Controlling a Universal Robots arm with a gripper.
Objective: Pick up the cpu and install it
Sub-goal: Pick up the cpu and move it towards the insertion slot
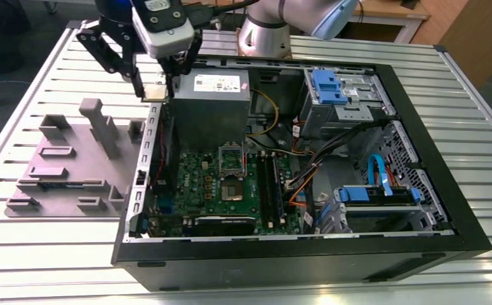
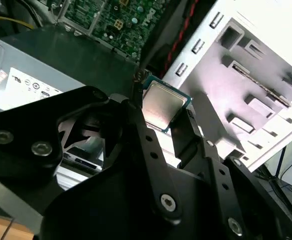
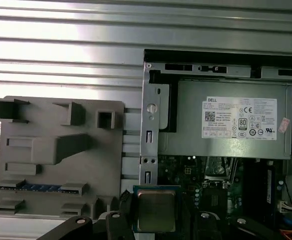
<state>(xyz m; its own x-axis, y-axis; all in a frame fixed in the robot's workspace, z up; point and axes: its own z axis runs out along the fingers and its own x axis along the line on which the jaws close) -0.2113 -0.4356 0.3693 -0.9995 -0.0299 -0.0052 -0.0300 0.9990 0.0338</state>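
Note:
The cpu (image 1: 154,93), a small flat square chip with a silvery top, is held above the computer case's side wall. My gripper (image 1: 154,89) is shut on it, one finger on each side. In both wrist views the cpu (image 2: 163,102) (image 3: 155,209) sits between the black fingers (image 2: 136,125), over the edge of the case's side wall. The metal-framed socket (image 1: 231,171) lies on the green motherboard (image 1: 203,184) inside the case. It is below the gripper and toward the exterior view's right.
A grey power-supply box (image 1: 210,95) stands in the case right beside the gripper. The grey parts holder (image 1: 68,165), with a blue memory stick (image 3: 36,188) in it, lies on the slatted table at the exterior view's left. Drive bays (image 1: 339,95) and cables (image 1: 331,146) crowd the case's other side.

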